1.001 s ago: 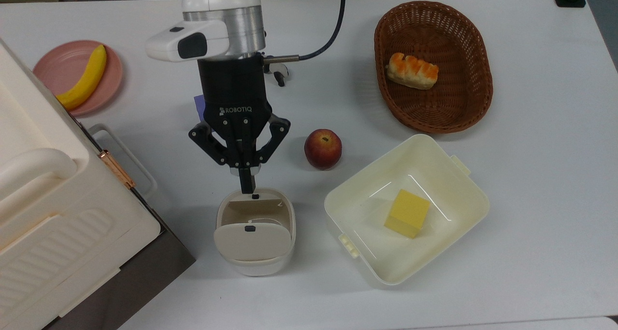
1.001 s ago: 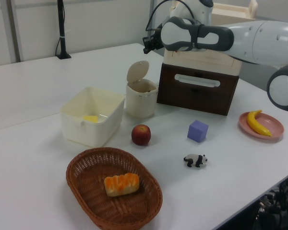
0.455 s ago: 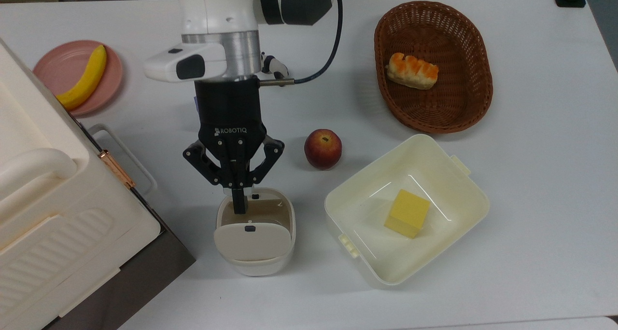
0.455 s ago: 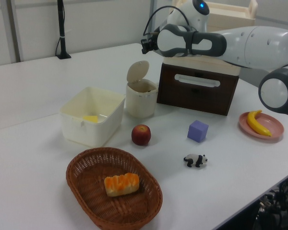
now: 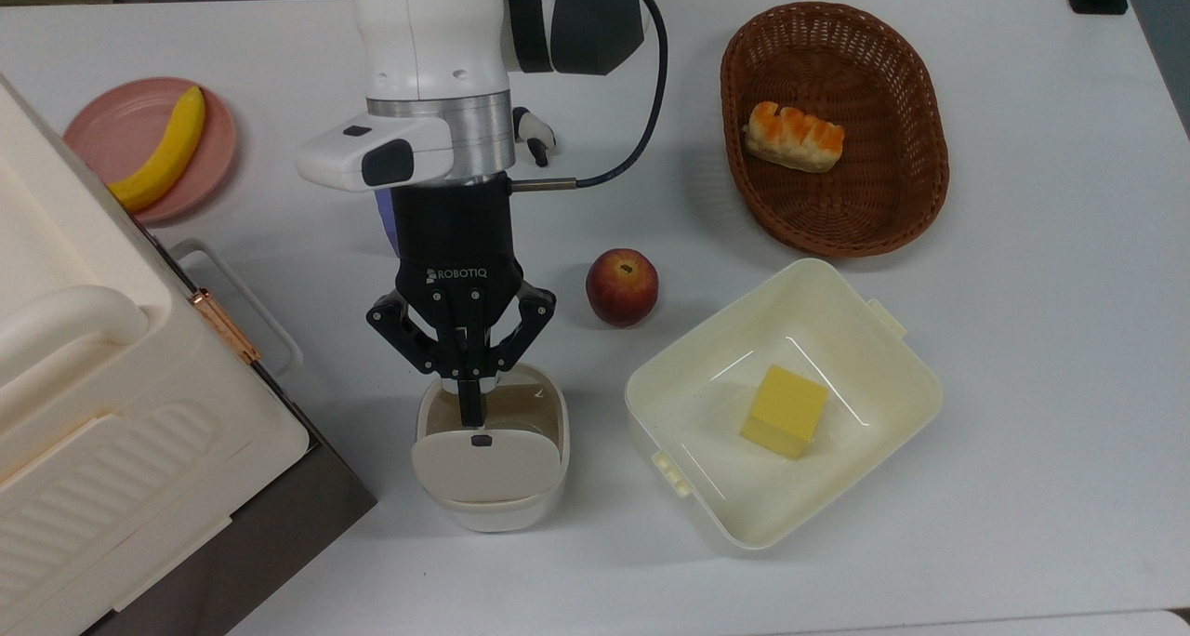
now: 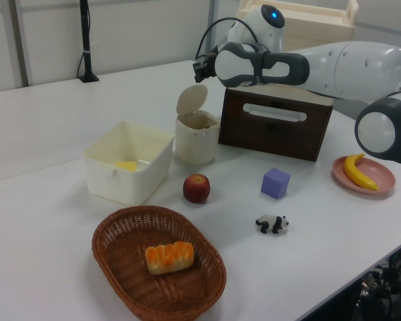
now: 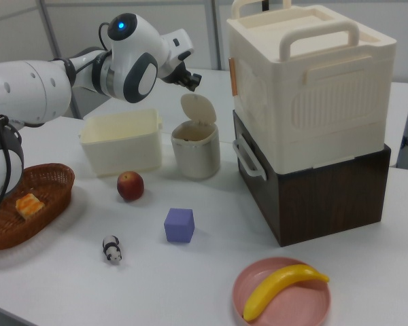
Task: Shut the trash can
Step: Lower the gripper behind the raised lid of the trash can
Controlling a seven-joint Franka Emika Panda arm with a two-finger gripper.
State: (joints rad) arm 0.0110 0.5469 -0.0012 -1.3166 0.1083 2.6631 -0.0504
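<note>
The bin (image 5: pixel 491 450) is a small white tub with rounded corners, and its beige-grey lid (image 5: pixel 484 464) stands open, hinged up at the side farthest from the arm. A small black button (image 5: pixel 481 441) sits on the lid's face. In the left view the lid (image 6: pixel 191 99) rises nearly upright above the rim, and the right view shows it (image 7: pixel 198 109) the same way, tilted a little back. The bin's inside looks brownish near the rim; its floor is hard to make out.

The gripper (image 5: pixel 470 404) hangs directly over the bin's open mouth, just short of the raised lid. Its jaws are drawn together into a single dark tip and hold nothing. In the top view the tip overlaps the bin's near rim, but it touches neither the rim nor the lid. In the left view the gripper (image 6: pixel 202 67) is seen above and just beside the lid's top, apart from it.

To one side of the jaws lies an apple (image 5: pixel 622 286), and past it a cream tub (image 5: pixel 888 376) holding a yellow block (image 5: pixel 784 411). On the other side stands a big white box (image 5: pixel 102 413), cut off by the top view's left edge. Behind the gripper, a purple cube (image 5: pixel 385 219) is mostly hidden by the arm, and a toy panda (image 5: pixel 534 138) partly so.
</note>
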